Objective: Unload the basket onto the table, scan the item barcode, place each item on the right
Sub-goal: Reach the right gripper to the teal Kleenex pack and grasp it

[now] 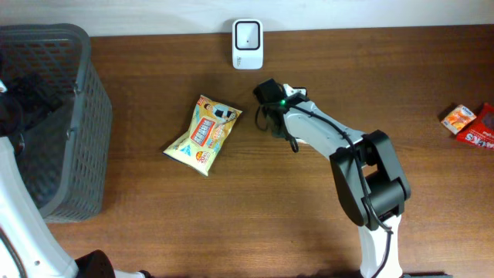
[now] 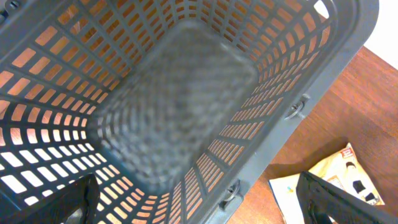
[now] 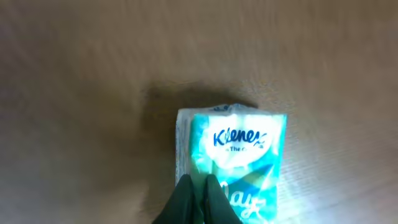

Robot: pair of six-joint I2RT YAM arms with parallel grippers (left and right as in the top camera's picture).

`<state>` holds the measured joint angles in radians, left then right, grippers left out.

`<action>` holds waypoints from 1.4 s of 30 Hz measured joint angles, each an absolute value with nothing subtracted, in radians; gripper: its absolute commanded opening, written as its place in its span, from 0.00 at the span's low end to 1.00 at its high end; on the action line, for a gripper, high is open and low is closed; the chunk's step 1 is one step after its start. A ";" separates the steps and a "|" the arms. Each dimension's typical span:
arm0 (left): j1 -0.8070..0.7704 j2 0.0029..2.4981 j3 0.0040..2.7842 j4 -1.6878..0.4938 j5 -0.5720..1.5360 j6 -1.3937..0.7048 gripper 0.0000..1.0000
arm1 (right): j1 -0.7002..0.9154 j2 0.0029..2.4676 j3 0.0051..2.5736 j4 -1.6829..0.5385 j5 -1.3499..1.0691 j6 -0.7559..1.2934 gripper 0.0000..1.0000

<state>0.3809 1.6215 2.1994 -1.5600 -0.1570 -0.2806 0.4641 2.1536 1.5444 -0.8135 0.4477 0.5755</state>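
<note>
A teal and white Kleenex tissue pack [image 3: 239, 149] lies on the wooden table. My right gripper [image 3: 198, 184] is shut, its two dark fingertips pinched together on the pack's left part. From overhead the right gripper [image 1: 268, 106] covers the pack, just below the white barcode scanner [image 1: 247, 44] at the table's back edge. A yellow snack bag [image 1: 204, 134] lies to the left of that gripper. My left gripper [image 2: 199, 208] hangs open over the grey basket [image 2: 174, 106] with nothing between its fingers.
The grey mesh basket [image 1: 58, 116] fills the table's left end. Red and orange packets [image 1: 471, 123] lie at the far right edge. A corner of the snack bag [image 2: 329, 180] shows beside the basket wall.
</note>
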 measured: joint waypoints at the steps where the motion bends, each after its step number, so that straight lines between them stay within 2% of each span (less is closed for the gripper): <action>1: 0.381 1.621 2.199 -1.561 -0.157 -0.281 0.99 | 0.462 2.153 1.588 -0.863 0.408 0.561 0.04; 6: 0.381 1.621 2.199 -1.560 -0.157 -0.281 0.99 | 0.457 2.142 1.784 -0.882 0.031 0.416 0.04; 12: 0.381 1.621 2.199 -1.560 -0.157 -0.281 0.99 | 0.415 2.139 1.754 -0.883 -0.350 0.383 0.04; 16: 0.381 1.621 2.199 -1.560 -0.157 -0.281 0.99 | 0.300 2.142 1.614 -0.788 -0.556 0.381 0.04; 18: 0.381 1.621 2.199 -1.560 -0.157 -0.281 0.99 | 0.191 2.144 1.517 -0.753 -0.646 0.382 0.04; 21: 0.381 1.621 2.199 -1.560 -0.157 -0.281 0.99 | 0.060 2.148 1.423 -0.775 -0.621 0.377 0.08; 24: 0.381 1.621 2.199 -1.560 -0.157 -0.281 0.99 | -0.042 2.148 1.444 -0.903 -0.595 0.303 0.25; 27: 0.381 1.621 2.199 -1.558 -0.157 -0.281 0.99 | -0.071 2.148 1.556 -1.042 -0.580 0.207 0.72; 30: 0.381 1.621 2.199 -1.560 -0.157 -0.281 0.99 | -0.008 2.145 1.598 -1.050 -0.579 0.130 0.75; 31: 0.381 1.621 2.199 -1.560 -0.157 -0.281 0.99 | -0.002 2.146 1.598 -1.040 -0.570 0.121 0.83; 32: 0.381 1.621 2.199 -1.560 -0.157 -0.281 0.99 | 0.055 2.146 1.598 -1.021 -0.558 0.115 0.99; 33: 0.381 1.621 2.199 -1.560 -0.157 -0.281 0.99 | 0.115 2.146 1.596 -0.969 -0.521 0.121 0.99; 34: 0.381 1.621 2.199 -1.560 -0.157 -0.281 0.99 | 0.149 2.146 1.588 -0.945 -0.495 0.145 0.93; 36: 0.381 1.621 2.199 -1.560 -0.157 -0.281 0.99 | 0.208 2.146 1.559 -0.895 -0.460 0.220 0.54; 37: 0.381 1.621 2.199 -1.560 -0.157 -0.281 0.99 | 0.216 2.146 1.550 -0.887 -0.453 0.237 0.43; 38: 0.381 1.621 2.199 -1.560 -0.157 -0.281 0.99 | 0.218 2.146 1.544 -0.877 -0.440 0.262 0.26; 39: 0.381 1.621 2.199 -1.560 -0.157 -0.281 0.99 | 0.216 2.146 1.540 -0.876 -0.432 0.278 0.20; 40: 0.381 1.621 2.199 -1.560 -0.157 -0.281 0.99 | 0.216 2.146 1.539 -0.876 -0.429 0.284 0.06; 42: 0.381 1.621 2.199 -1.560 -0.157 -0.281 0.99 | 0.216 2.146 1.539 -0.874 -0.430 0.292 0.04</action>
